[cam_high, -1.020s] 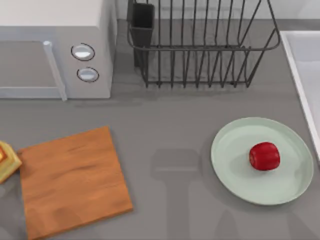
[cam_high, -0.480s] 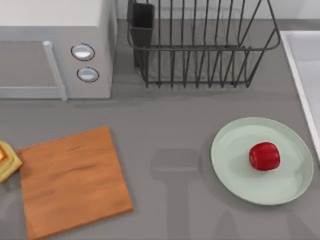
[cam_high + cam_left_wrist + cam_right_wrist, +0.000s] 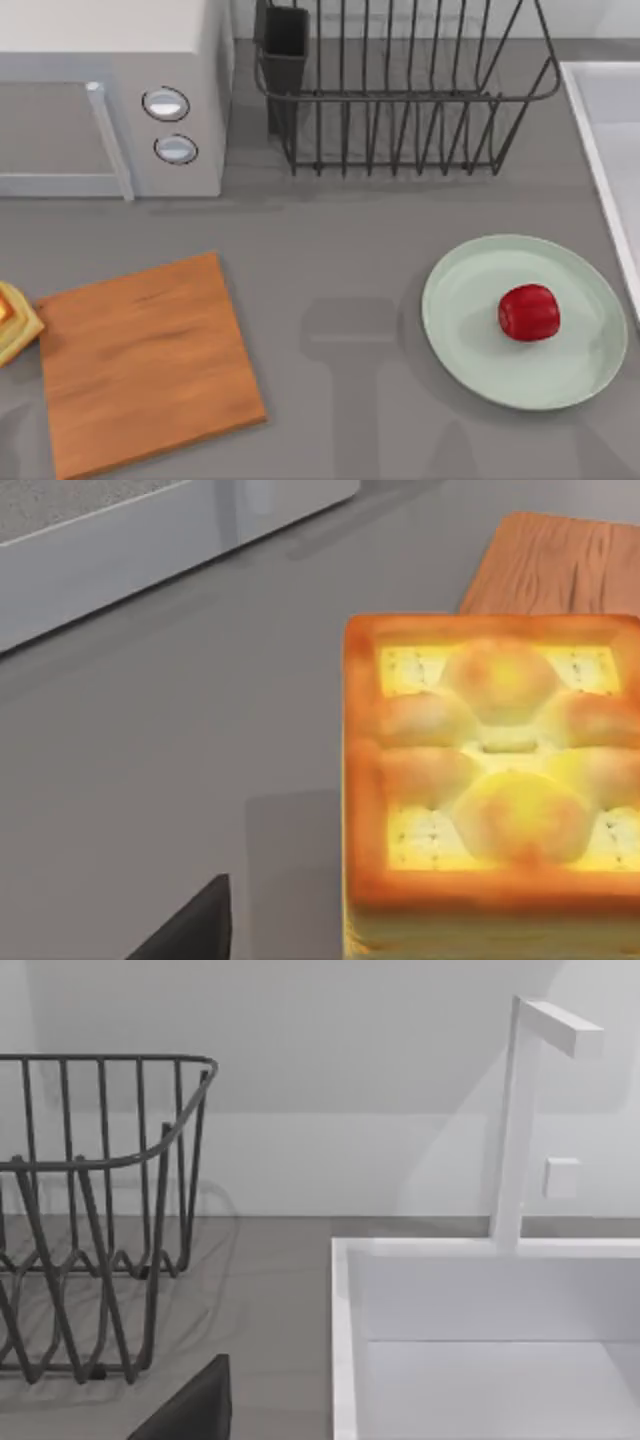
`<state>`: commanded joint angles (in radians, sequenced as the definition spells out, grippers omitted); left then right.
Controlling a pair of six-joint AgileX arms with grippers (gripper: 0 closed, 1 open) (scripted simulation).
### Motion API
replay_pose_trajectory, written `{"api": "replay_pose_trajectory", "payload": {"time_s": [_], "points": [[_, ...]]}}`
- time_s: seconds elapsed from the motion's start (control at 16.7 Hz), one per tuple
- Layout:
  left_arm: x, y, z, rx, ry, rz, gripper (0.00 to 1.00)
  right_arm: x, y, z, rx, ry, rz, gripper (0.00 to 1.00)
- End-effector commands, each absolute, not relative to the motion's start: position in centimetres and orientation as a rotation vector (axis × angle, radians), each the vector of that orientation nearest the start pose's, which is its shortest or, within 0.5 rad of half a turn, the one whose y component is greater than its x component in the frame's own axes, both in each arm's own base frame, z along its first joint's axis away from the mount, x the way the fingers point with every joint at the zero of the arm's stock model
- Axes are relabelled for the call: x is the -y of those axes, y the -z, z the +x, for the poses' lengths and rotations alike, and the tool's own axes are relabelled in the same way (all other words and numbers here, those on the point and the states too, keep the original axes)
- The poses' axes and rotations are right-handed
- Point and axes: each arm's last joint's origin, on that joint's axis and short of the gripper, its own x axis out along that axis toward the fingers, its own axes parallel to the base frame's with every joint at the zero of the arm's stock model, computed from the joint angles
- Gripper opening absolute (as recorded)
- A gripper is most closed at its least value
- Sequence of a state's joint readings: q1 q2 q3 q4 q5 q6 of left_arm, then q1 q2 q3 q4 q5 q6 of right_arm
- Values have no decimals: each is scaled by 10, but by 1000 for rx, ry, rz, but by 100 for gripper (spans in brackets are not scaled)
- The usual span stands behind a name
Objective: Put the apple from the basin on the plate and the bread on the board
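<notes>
bread: [image 3: 14, 322] at the table's far left edge, on the bare counter, its corner touching or just beside the board's left edge; cannot tell which. Left wrist view looks down on its toasted top [image 3: 490, 775] from close by.
left gripper: one dark finger tip [image 3: 195, 925] low in the left wrist view, beside the bread and apart from it. Cannot tell whether the jaws stand apart or together; nothing seen clamped.
board: [image 3: 145, 360] left half of the table, below the microwave [image 3: 110, 95]; surface bare.
dish rack: [image 3: 400, 90] top centre, black wire.
plate: [image 3: 470, 300] right half of the table, near the basin's edge.
apple: [image 3: 528, 312] resting on the plate, right of its centre. Apple step judged done.
basin: [image 3: 600, 110] far right; its inside [image 3: 500, 1360] faces the right wrist camera.
right gripper: a dark finger tip [image 3: 190, 1405] in the right wrist view, facing basin and rack; idle by my reading. Jaw state cannot be told.
step in hand: bread to board, not yet done.
next move: likely descend centred over the slice, close on its pale sides, lift, shift right, set down on the board.
</notes>
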<state>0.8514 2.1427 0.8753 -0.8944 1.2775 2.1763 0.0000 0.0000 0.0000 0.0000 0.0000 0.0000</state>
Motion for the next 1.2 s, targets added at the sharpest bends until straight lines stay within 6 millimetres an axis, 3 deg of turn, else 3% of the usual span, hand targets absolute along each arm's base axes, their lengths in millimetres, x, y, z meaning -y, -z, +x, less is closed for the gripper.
{"api": "replay_pose_trajectory", "payload": {"time_s": [0.54,1.2], "points": [[-173,-46,193,-220,878,112,100,1,-160,106,0,0,0,100],[-134,-50,201,-222,880,95,100,1,-160,106,0,0,0,100]]}}
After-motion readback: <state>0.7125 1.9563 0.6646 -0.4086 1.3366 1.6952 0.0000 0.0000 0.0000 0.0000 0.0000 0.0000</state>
